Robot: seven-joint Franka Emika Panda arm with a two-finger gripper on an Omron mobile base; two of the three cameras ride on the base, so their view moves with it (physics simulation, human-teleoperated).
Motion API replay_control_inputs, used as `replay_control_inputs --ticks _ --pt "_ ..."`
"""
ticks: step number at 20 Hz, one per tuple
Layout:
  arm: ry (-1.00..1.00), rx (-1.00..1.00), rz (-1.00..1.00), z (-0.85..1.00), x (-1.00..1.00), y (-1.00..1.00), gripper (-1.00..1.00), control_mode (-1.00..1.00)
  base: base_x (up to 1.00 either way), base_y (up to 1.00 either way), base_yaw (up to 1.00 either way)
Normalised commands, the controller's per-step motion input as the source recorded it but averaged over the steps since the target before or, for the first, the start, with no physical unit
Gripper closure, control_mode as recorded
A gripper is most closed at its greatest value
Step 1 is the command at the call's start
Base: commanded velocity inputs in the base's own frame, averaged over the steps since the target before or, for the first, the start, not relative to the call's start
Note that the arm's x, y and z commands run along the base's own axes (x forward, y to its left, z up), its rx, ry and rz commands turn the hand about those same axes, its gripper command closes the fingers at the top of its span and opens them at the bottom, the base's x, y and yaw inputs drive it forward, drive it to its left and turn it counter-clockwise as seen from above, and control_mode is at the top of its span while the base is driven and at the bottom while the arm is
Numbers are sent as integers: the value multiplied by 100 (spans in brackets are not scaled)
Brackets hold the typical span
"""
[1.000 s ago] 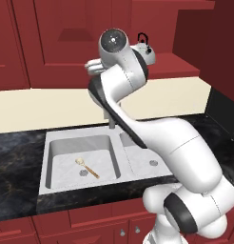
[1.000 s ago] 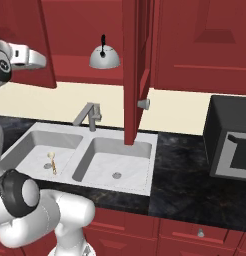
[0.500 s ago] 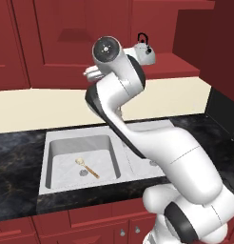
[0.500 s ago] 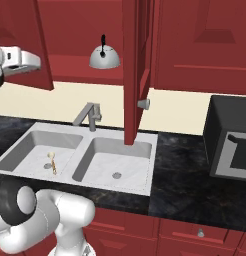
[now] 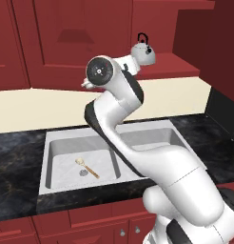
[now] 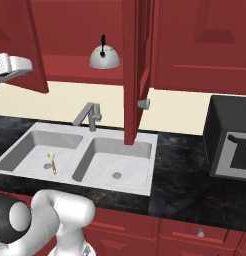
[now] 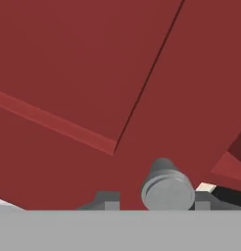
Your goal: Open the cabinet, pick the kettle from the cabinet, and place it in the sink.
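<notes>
The cabinet (image 6: 80, 30) stands open, and on its red shelf sits the silver-grey kettle (image 6: 104, 56) (image 5: 143, 52) with a black arched handle. In the hand view my gripper (image 7: 156, 200) is open around the round silver knob (image 7: 166, 188) of the left door (image 6: 30, 45), with the door's red panel close behind it. My white hand (image 6: 12, 67) is at that door's lower edge, left of the kettle. The right door (image 6: 136, 70) hangs edge-on with its knob (image 6: 143, 104). Below lies the grey double sink (image 6: 145, 165) (image 5: 47, 143).
A small wooden-handled spoon (image 5: 85, 167) (image 6: 52, 161) lies in the left basin. A square grey faucet (image 6: 90, 116) stands behind the sink. A black microwave (image 6: 232, 145) sits on the dark counter to the right. My arm's elbow (image 5: 100, 71) hangs above the sink.
My elbow has dropped and shifted left, and my hand has drawn back slightly with the left door swinging a little wider. The kettle has stayed put.
</notes>
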Motion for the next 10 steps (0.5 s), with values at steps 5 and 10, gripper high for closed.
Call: replay_control_inputs --ticks 5,10 --pt "-5 -8 0 9 -32 57 100 -100 0 0 0" --pt "0 -6 0 15 -27 58 100 -100 0 0 0"
